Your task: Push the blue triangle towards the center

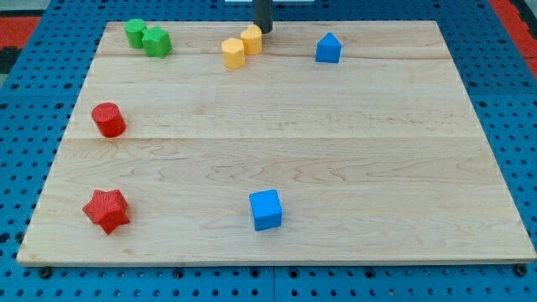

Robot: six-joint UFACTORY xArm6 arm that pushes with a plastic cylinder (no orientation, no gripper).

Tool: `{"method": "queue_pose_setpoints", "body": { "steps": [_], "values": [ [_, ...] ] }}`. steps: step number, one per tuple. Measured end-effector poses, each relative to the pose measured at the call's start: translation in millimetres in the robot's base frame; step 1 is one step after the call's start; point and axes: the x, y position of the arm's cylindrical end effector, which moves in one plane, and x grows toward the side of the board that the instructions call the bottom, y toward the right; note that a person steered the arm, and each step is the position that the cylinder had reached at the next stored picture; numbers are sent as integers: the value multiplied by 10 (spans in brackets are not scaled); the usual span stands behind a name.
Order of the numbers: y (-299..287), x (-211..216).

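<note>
The blue triangle (328, 49) sits near the view's top edge of the wooden board (336, 151), right of the middle. My tip (263, 31) is at the top edge, left of the blue triangle by a clear gap. It stands right beside a yellow block (252, 39); I cannot tell whether it touches it. A second yellow block (233, 53) lies just left and below the first.
Two green blocks (134, 33) (157, 42) sit together at the top left. A red cylinder (108, 120) is at the left edge, a red star (106, 210) at the bottom left, a blue cube (266, 210) at the bottom middle.
</note>
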Motion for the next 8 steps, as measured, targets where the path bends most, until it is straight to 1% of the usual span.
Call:
{"method": "queue_pose_setpoints", "body": {
  "steps": [1, 2, 3, 4, 5, 8],
  "values": [
    [-420, 265],
    [-463, 225],
    [-386, 225],
    [292, -139],
    [999, -48],
    [1025, -3]
  ]
}}
